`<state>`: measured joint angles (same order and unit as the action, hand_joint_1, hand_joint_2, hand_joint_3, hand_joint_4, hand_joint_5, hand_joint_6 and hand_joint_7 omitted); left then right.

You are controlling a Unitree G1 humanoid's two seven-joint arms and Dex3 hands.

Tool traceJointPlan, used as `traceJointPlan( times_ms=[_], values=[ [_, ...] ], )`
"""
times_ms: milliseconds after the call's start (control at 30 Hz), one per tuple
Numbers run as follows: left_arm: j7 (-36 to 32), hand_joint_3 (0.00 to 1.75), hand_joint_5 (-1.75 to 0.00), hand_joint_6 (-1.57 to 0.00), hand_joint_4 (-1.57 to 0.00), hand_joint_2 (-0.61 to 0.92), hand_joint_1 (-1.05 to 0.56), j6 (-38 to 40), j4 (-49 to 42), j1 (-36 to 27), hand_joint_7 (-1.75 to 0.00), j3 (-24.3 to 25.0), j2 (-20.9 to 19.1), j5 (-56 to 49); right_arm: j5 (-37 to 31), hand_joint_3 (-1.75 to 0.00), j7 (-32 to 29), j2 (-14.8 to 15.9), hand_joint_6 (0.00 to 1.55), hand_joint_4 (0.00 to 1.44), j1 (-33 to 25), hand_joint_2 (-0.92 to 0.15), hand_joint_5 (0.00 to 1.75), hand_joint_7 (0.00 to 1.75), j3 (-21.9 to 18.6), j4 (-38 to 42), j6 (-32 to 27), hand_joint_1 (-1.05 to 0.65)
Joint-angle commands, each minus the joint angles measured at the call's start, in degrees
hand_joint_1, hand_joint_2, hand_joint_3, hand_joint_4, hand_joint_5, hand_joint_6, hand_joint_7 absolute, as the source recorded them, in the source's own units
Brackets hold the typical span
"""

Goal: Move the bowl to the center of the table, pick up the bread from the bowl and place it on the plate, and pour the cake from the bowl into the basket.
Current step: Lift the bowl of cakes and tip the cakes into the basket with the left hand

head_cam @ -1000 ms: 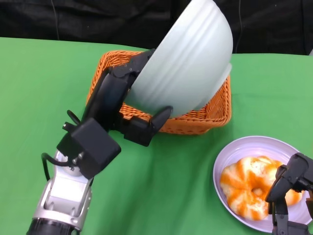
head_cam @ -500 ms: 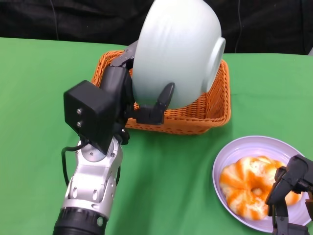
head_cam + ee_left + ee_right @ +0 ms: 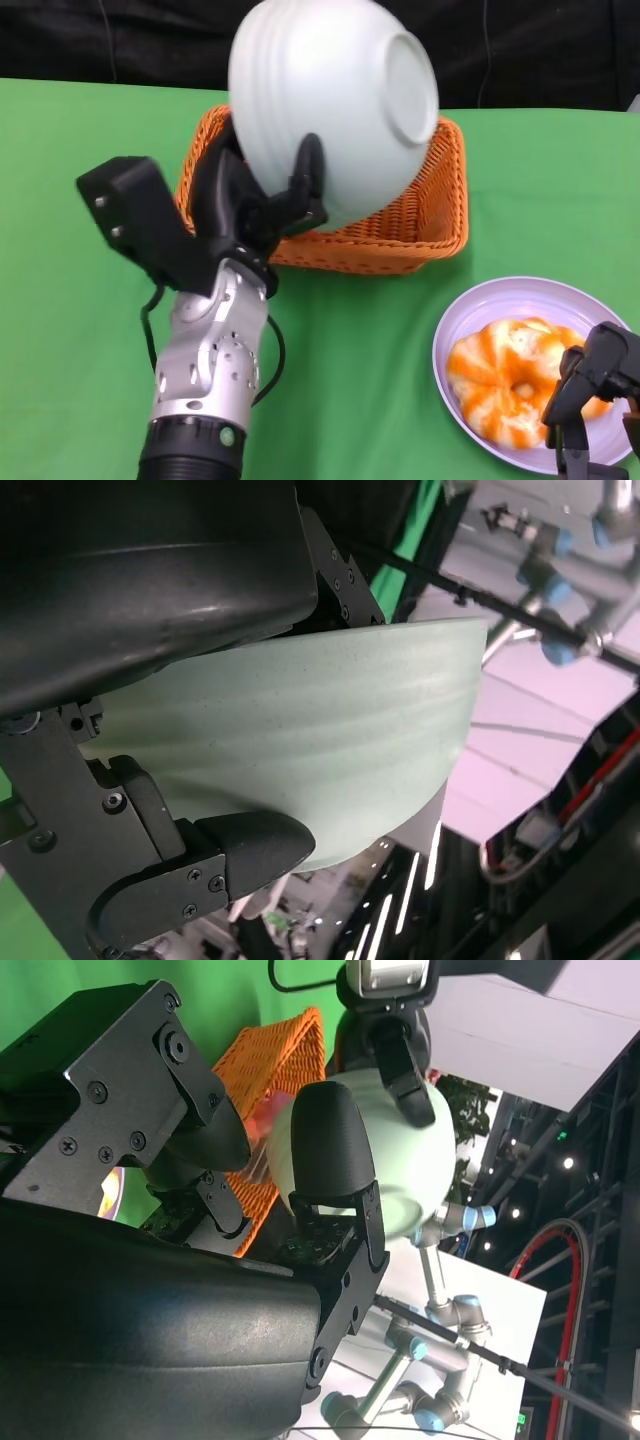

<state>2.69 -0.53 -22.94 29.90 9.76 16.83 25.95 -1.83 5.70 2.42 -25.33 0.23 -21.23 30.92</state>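
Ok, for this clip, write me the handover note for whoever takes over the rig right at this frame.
Left hand: grips the bowl, tipped over the orange basket with its base towards the camera and its mouth facing down and away.
Right hand: near the table's edge by the plate, holding nothing; whether its fingers are apart is not clear.
Bread: lying on the plate, so that step is done.
Cake: not clearly visible; the bowl hides most of the basket's inside.
Left: confirm the cake has landed in the basket, then set the bowl down.
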Motion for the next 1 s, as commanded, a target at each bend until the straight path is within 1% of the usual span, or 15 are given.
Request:
traceJointPlan(
  times_ms=[33, 67, 167, 233, 333, 467, 667, 867, 1000],
  values=[
    [-1.4, 1.75, -1.75, -0.89, -1.09, 0.3, -0.21, 1.2, 0.1, 3.1, -1.75, 1.1, 2.5, 2.6, 0.8, -1.66, 0.1, 0.6, 0.76, 0.95, -0.3, -0.32, 1.75, 1.63, -0.1, -0.2, 0.3, 0.14],
    [-1.5, 1.75, -1.75, -0.89, -1.09, 0.3, -0.21, 1.3, 0.1, 3.1, -1.75, 1.0, 2.4, 2.7, 0.8, -1.66, 0.1, 0.6, 0.76, 0.95, -0.3, -0.32, 1.75, 1.63, -0.1, -0.2, 0.3, 0.14],
    [-3.9, 1.73, -1.75, -0.9, -1.09, 0.31, -0.23, 3.7, -1.3, 4.3, -1.75, 3.8, 3.9, 7.7, 0.3, -1.66, -0.2, 0.4, 0.76, 0.95, -0.5, -0.31, 1.75, 1.63, -0.1, -0.6, -0.2, 0.14],
    [-5.3, 1.71, -1.75, -0.89, -1.09, 0.32, -0.23, 4.9, -1.7, 4.8, -1.75, 4.9, 4.5, 10.4, 0.2, -1.66, -0.2, 0.4, 0.76, 0.95, -0.6, -0.31, 1.75, 1.63, -0.1, -0.8, -0.3, 0.14],
    [-6.4, 1.69, -1.75, -0.87, -1.09, 0.35, -0.22, 5.8, -2.0, 5.1, -1.75, 5.5, 4.8, 13.2, 0.1, -1.66, -0.1, 0.5, 0.76, 0.95, -0.6, -0.31, 1.75, 1.64, -0.1, -0.7, -0.1, 0.13],
    [-7.9, 1.69, -1.75, -0.87, -1.13, 0.32, -0.24, 6.7, -2.1, 5.3, -1.75, 6.1, 5.3, 16.6, 0.3, -1.65, -0.1, 0.5, 0.76, 0.94, -0.6, -0.31, 1.75, 1.64, 0.0, -0.6, -0.1, 0.12],
    [-11.1, 1.68, -1.75, -0.83, -1.12, 0.31, -0.25, 7.8, -1.0, 5.3, -1.75, 6.5, 6.2, 21.1, 0.6, -1.65, 0.1, 0.6, 0.76, 0.94, -0.8, -0.31, 1.75, 1.64, 0.1, -0.9, -0.5, 0.1],
    [-10.5, 1.66, -1.75, -0.83, -1.12, 0.3, -0.28, 8.1, -0.6, 4.9, -1.75, 5.8, 5.8, 22.8, 0.5, -1.65, 0.1, 0.6, 0.75, 0.93, -0.8, -0.31, 1.75, 1.64, 0.1, -0.9, -0.5, 0.1],
    [-5.7, 1.67, -1.75, -0.85, -1.13, 0.3, -0.29, 8.1, -0.6, 4.3, -1.75, 4.7, 4.9, 23.1, 0.3, -1.65, 0.2, 0.7, 0.75, 0.93, -0.7, -0.31, 1.75, 1.64, 0.1, -0.8, -0.9, 0.09]
  ],
)
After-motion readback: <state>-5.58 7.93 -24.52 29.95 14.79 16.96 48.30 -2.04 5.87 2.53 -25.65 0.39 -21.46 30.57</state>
